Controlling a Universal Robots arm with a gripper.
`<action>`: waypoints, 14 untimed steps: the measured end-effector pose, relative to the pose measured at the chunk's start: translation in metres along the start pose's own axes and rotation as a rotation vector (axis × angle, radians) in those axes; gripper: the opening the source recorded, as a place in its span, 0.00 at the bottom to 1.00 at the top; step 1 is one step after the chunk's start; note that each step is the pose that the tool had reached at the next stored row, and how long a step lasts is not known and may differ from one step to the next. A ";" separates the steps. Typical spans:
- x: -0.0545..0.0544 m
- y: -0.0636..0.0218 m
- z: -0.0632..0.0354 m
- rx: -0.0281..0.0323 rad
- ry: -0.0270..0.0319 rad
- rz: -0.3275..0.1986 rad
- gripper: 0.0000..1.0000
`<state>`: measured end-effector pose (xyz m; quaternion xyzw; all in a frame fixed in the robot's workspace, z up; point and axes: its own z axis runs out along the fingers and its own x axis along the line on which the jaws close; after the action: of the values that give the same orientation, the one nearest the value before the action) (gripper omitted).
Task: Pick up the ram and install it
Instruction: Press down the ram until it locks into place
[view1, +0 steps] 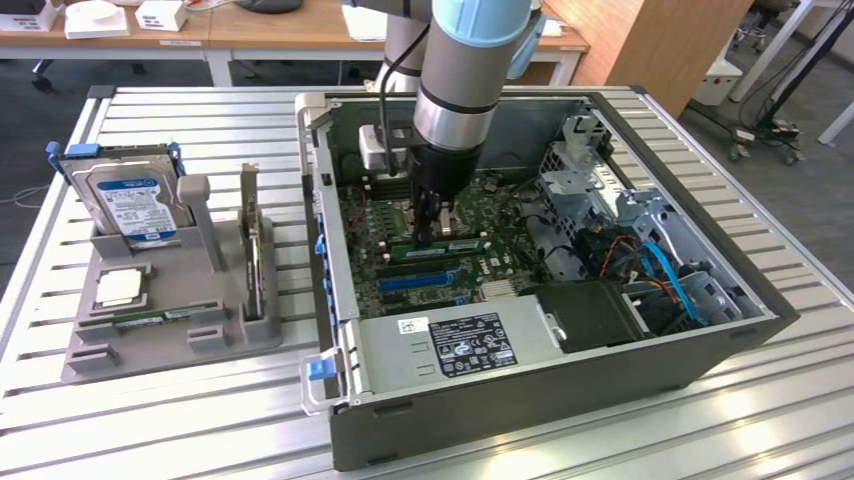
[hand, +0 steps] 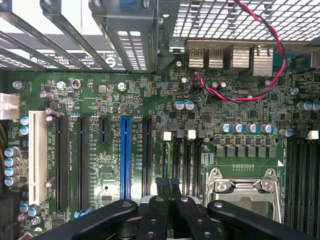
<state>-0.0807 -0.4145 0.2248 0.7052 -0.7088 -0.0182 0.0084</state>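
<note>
Fingers (hand: 168, 192) pressed together over motherboard (hand: 150, 100), inside computer case (view1: 747, 330); grip contents indiscernible. Ram (view1: 163, 317) lies in holder (view1: 147, 345) on counter (view1: 747, 420), well apart. Installation not done.

ribbed matt metal table (view1: 747, 420), grey plastic tray (view1: 160, 335), glossy green motherboard (hand: 150, 100), matt black gripper (hand: 167, 187), wooden desk (view1: 267, 30)

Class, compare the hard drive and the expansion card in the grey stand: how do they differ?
The hard drive is a thick silver block with a blue-white label; the expansion card is a thin board. The hard drive shows its broad face; the expansion card stands edge-on. Both sit in the grey stand.
</note>
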 end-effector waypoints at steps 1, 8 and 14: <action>0.000 0.0000 0.0001 0.0001 -0.0001 0.000 0.10; 0.000 0.0000 0.0013 -0.0001 0.0002 0.000 0.10; 0.000 -0.0001 0.0019 0.0001 -0.0002 0.000 0.10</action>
<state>-0.0807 -0.4145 0.2228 0.7052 -0.7088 -0.0183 0.0083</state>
